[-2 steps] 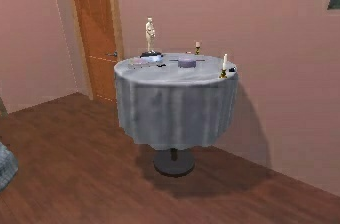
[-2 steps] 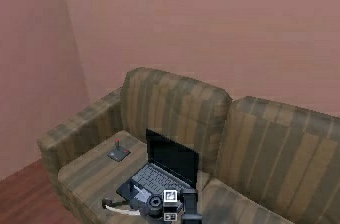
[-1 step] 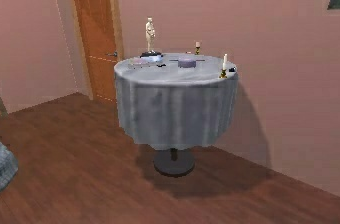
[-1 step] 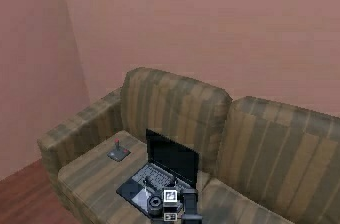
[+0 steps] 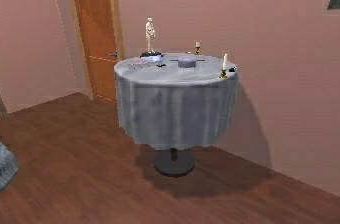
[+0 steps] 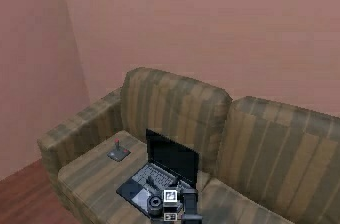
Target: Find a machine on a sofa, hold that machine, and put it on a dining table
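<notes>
Bottom centre, our gripper (image 6: 156,203) reaches at the laptop (image 6: 173,158) on the sofa (image 6: 178,100) for pickup; whether it holds anything, we cannot tell.

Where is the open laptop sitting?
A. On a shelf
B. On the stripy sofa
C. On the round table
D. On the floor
B: in the arm side view the open laptop rests on a seat cushion of the striped sofa, in front of its backrest.
</notes>
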Controlling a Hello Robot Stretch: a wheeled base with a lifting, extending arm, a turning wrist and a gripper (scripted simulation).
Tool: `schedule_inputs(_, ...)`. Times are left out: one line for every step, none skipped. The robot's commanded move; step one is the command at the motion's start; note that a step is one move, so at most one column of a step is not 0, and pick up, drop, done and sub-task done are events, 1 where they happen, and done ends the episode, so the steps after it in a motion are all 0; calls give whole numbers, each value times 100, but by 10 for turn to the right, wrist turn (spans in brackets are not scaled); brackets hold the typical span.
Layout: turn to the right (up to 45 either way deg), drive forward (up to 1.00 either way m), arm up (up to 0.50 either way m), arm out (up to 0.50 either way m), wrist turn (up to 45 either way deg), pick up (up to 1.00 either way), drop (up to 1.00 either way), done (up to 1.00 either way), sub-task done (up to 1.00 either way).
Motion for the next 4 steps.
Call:
schedule_inputs(0, 0, -30, 0, 0, 0, 0, 0, 0)
schedule_inputs(0, 0, 0, 0, 0, 100, 0, 0, 0)
schedule_inputs(0, 0, 10, 0, 0, 0, 0, 0, 0)
schedule_inputs(0, 0, 50, 0, 0, 0, 0, 0, 0)
